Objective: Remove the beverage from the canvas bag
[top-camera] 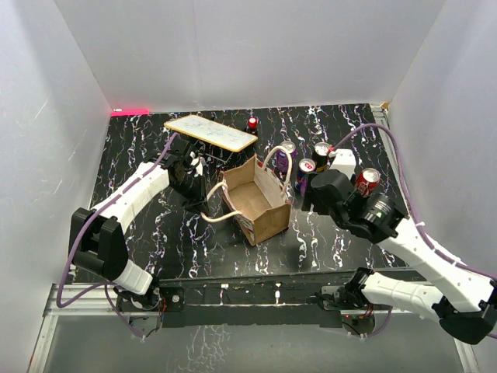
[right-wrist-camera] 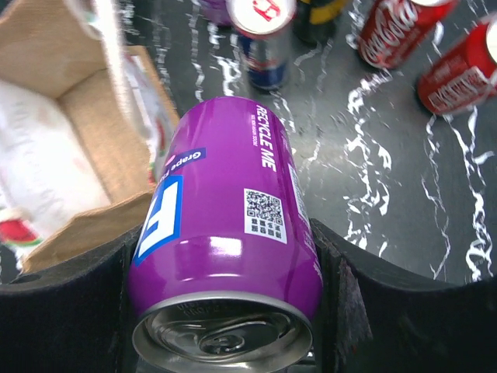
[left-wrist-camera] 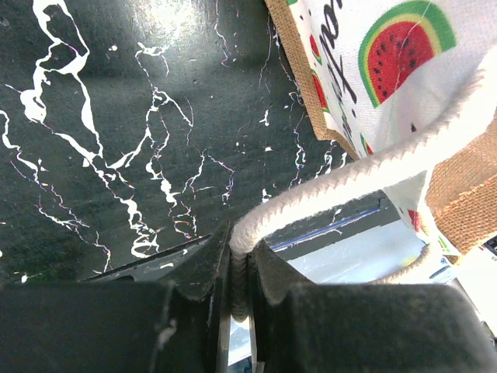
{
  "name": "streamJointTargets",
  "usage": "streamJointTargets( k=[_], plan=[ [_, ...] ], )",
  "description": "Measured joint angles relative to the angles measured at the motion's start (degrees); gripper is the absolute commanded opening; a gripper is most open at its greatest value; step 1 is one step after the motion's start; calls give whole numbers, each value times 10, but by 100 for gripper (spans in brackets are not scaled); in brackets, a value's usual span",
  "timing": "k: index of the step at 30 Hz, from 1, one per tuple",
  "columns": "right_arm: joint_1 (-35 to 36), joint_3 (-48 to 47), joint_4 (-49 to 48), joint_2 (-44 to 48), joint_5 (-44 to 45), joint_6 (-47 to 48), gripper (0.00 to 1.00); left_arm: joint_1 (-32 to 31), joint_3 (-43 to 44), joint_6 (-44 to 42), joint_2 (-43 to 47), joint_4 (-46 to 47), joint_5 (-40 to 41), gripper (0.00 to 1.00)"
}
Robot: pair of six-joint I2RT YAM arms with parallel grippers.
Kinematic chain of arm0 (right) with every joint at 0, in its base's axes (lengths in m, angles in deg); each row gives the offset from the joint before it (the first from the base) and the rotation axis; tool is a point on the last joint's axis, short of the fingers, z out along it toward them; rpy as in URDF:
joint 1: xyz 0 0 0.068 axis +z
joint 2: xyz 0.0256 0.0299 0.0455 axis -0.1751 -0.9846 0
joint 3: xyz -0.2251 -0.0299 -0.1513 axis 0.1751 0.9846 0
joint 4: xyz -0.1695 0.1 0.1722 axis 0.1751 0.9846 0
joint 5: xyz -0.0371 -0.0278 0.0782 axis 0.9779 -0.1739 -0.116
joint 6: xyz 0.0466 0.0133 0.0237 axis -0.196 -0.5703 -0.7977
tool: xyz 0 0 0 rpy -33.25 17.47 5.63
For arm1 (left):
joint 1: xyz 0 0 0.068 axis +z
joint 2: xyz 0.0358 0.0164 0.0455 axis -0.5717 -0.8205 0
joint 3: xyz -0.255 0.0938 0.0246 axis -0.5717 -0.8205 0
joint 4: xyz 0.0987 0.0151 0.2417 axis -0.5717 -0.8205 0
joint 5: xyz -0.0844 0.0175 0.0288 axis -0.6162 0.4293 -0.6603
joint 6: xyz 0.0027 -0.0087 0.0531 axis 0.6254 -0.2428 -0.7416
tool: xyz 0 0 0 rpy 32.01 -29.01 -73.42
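Note:
The canvas bag (top-camera: 260, 206) stands open in the middle of the black marbled table, brown inside (right-wrist-camera: 70, 132) with a watermelon print outside (left-wrist-camera: 365, 70). My left gripper (top-camera: 196, 180) (left-wrist-camera: 241, 249) is shut on one cream rope handle (left-wrist-camera: 373, 167), left of the bag. My right gripper (top-camera: 312, 194) (right-wrist-camera: 225, 256) sits just right of the bag and is shut on a purple beverage can (right-wrist-camera: 233, 210). The can lies tilted between the fingers, its silver top toward the wrist camera and its far end beside the bag's rim. The bag's inside shows nothing else.
Behind the right gripper stand a purple can (top-camera: 286, 151), a blue-and-silver can (top-camera: 305, 171), a dark can (top-camera: 321, 155) and a red cola can (top-camera: 366, 180). A white board (top-camera: 210, 132) and a small red object (top-camera: 252, 123) lie at the back. White walls enclose the table.

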Motion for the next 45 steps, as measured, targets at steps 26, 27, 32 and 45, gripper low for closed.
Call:
streamJointTargets(
  k=[26, 27, 32, 45],
  plan=[
    [-359, -34, -63, -371, -241, 82, 26, 0, 0, 0, 0, 6, -2, 0],
    [-359, -34, -65, -376, -241, 83, 27, 0, 0, 0, 0, 6, -2, 0],
    [-359, -34, -65, -399, -242, 90, 41, 0, 0, 0, 0, 6, -2, 0],
    [-359, -34, -68, -392, -257, 113, 94, 0, 45, -7, 0, -6, 8, 72]
  ],
)
